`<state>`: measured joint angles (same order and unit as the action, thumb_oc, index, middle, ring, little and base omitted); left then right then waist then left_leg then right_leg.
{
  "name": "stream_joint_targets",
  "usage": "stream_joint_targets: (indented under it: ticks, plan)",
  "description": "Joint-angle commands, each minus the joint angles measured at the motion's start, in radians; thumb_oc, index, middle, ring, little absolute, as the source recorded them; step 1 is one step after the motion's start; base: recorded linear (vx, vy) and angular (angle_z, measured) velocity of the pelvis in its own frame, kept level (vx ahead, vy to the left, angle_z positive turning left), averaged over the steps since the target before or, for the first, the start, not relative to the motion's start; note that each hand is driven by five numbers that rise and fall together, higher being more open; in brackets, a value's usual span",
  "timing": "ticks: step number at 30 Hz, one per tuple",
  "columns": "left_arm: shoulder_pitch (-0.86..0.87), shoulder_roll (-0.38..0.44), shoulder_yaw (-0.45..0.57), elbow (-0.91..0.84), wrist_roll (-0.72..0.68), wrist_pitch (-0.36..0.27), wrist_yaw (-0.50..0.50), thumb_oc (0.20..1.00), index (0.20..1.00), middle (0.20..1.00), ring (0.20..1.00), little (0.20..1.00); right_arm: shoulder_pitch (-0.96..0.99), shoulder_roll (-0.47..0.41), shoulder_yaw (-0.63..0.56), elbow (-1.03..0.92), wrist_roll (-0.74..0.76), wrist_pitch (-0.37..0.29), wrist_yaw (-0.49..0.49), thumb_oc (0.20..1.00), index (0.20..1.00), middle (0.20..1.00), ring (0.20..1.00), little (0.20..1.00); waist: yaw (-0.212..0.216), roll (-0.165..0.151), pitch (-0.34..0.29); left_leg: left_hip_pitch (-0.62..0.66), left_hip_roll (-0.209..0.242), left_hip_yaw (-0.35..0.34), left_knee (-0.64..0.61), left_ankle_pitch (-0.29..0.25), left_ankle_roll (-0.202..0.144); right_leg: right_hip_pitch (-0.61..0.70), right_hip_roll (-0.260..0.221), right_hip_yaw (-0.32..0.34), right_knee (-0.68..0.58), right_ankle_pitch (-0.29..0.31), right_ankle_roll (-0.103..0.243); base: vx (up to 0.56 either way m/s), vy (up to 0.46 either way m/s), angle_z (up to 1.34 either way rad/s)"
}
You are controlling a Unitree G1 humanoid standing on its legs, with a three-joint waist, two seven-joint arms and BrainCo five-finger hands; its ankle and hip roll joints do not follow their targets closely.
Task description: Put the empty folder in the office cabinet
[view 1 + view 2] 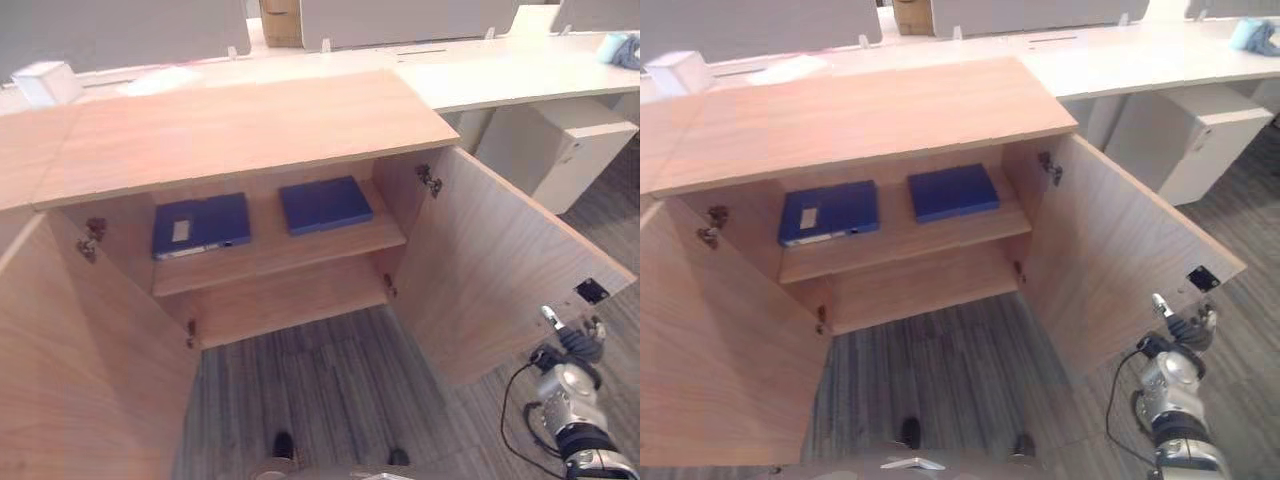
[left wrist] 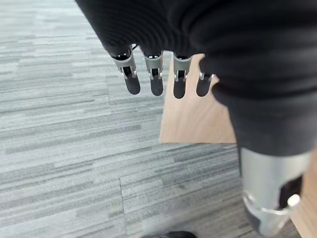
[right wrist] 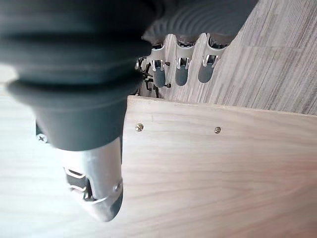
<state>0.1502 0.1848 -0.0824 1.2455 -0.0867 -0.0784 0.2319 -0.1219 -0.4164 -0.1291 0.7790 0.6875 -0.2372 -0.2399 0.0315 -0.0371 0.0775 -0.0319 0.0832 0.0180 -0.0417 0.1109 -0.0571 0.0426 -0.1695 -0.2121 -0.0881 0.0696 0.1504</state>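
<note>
The wooden office cabinet [image 1: 230,125] stands with both doors swung wide. On its upper shelf lie two blue folders flat, side by side: one with a white label [image 1: 200,225] on the left and a plain one [image 1: 324,205] on the right. Neither hand holds a folder. My right hand [image 1: 578,340] hangs low by the outer edge of the right door [image 1: 500,270]; its fingers [image 3: 182,69] are straight and its thumb lies beside the door's edge. My left hand [image 2: 156,82] hangs over the floor with fingers straight, near a wooden door corner [image 2: 193,119].
The left door [image 1: 80,370] juts towards me at the lower left. A long white desk [image 1: 500,70] runs behind the cabinet, with a white pedestal [image 1: 560,150] under it at the right. A white box [image 1: 45,80] sits at the back left. Grey carpet [image 1: 320,390] lies between the doors.
</note>
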Motion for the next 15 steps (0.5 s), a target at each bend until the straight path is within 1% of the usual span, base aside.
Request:
stream_joint_targets:
  ticks: [1, 4, 6, 10, 12, 15]
  plan:
    - [-0.031, 0.045, -0.023, 0.027, 0.043, -0.014, 0.025, 1.000, 1.000, 1.000, 1.000, 1.000, -0.061, -0.036, -0.013, -0.044, -0.046, -0.048, 0.002, 1.000, 1.000, 1.000, 1.000, 1.000, 0.007, -0.011, -0.011, 0.025, -0.011, 0.033, 0.009, -0.105, -0.012, 0.026, 0.097, -0.030, 0.017, -0.112, -0.061, 0.05, 0.051, 0.08]
    - [-0.030, 0.046, -0.028, 0.021, 0.045, -0.016, 0.029, 1.000, 1.000, 1.000, 1.000, 1.000, -0.070, -0.029, -0.006, -0.029, -0.043, -0.040, 0.011, 1.000, 1.000, 1.000, 1.000, 1.000, 0.006, -0.002, -0.019, 0.050, -0.009, 0.037, -0.031, -0.090, -0.019, 0.032, 0.095, -0.030, 0.016, -0.112, -0.060, 0.02, 0.034, 0.02]
    - [-0.028, 0.046, -0.032, 0.019, 0.053, -0.015, 0.025, 1.000, 1.000, 1.000, 1.000, 1.000, -0.066, -0.034, 0.002, -0.040, -0.061, -0.031, 0.020, 1.000, 1.000, 1.000, 1.000, 1.000, 0.004, 0.003, -0.025, 0.060, -0.006, 0.039, -0.041, -0.090, -0.021, 0.035, 0.096, -0.029, 0.016, -0.114, -0.059, 0.02, 0.021, -0.01]
    - [-0.023, 0.042, -0.034, 0.027, 0.056, -0.015, 0.023, 1.000, 1.000, 1.000, 1.000, 1.000, -0.073, -0.055, 0.004, -0.024, -0.115, -0.023, 0.000, 1.000, 1.000, 1.000, 1.000, 1.000, 0.004, 0.009, -0.031, 0.065, -0.002, 0.037, -0.046, -0.088, -0.025, 0.040, 0.094, -0.033, 0.014, -0.114, -0.057, 0.00, 0.000, 0.00]
    - [-0.023, 0.041, -0.037, 0.036, 0.055, -0.014, 0.026, 1.000, 1.000, 1.000, 1.000, 1.000, -0.087, -0.067, -0.003, -0.003, -0.116, -0.019, -0.012, 1.000, 1.000, 1.000, 1.000, 1.000, 0.004, 0.010, -0.032, 0.067, 0.000, 0.038, -0.046, -0.088, -0.026, 0.041, 0.094, -0.030, 0.013, -0.114, -0.057, 0.00, 0.000, 0.00]
    - [-0.021, 0.037, -0.037, 0.050, 0.046, -0.012, 0.023, 1.000, 1.000, 1.000, 1.000, 1.000, -0.105, -0.080, 0.001, 0.019, -0.092, -0.011, 0.006, 1.000, 1.000, 1.000, 1.000, 1.000, 0.006, 0.012, -0.033, 0.066, 0.001, 0.034, -0.046, -0.084, -0.027, 0.043, 0.093, -0.031, 0.013, -0.114, -0.058, -0.01, -0.002, 0.02]
